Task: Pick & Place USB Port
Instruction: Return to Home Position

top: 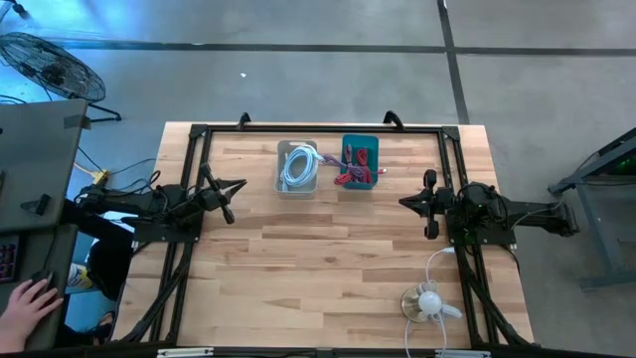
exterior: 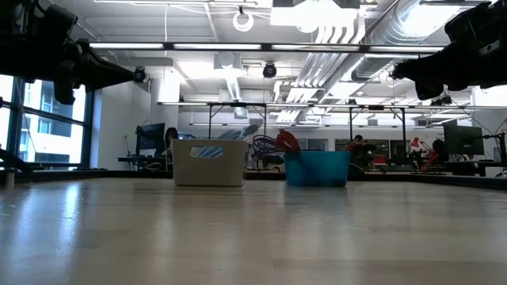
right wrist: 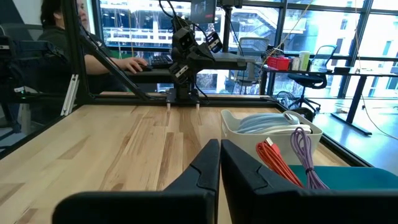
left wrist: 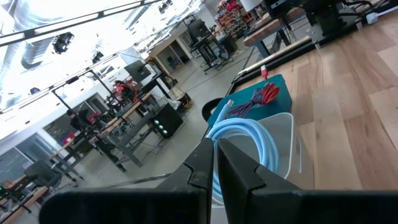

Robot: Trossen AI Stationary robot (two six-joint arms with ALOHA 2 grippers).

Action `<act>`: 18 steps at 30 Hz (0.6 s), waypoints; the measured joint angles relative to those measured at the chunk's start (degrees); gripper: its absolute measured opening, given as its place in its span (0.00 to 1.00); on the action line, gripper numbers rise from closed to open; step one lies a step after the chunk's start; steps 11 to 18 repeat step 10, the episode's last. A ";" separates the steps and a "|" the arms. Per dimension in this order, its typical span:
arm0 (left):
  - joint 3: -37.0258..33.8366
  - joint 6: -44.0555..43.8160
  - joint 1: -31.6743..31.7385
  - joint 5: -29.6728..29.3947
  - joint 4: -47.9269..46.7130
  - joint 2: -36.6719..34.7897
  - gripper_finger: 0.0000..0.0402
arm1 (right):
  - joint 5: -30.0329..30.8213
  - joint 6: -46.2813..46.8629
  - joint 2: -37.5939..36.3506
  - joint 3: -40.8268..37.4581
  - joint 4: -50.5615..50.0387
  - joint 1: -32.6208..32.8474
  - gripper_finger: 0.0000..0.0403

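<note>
Both arms hang raised off the desk (top: 328, 259), one at each side, well away from the two bins standing side by side along the far edge. That fits arms parked out of the way, with nothing in hand.

The left pincer (left wrist: 215, 144) is clenched on nothing, its fingers pressed together and pointing toward the bins from a distance. The right pincer (right wrist: 220, 146) is likewise closed and empty, looking level across the boards.

The cables are where the sorting wants them. A pale blue cable (top: 298, 167) lies coiled in the gray bin (exterior: 208, 170). An orange cable (right wrist: 273, 158) and a violet cable (right wrist: 303, 149) sit in the blue bin (exterior: 317, 170), their loops poking above the rim because they were dropped in loose, not tucked. I see no cable lying on the bare wood, so I judge the placing done.

A small white fan (top: 429, 301) sits near the right arm's base, clear of everything.
</note>
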 joint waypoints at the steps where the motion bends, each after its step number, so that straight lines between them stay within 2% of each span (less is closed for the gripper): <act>1: 0.00 0.02 0.00 0.00 0.00 0.00 0.05 | 0.00 0.00 0.01 0.00 0.02 0.00 0.02; 18: 0.00 0.02 0.00 0.00 0.00 0.00 0.05 | 0.00 0.00 0.01 0.00 0.00 0.00 0.02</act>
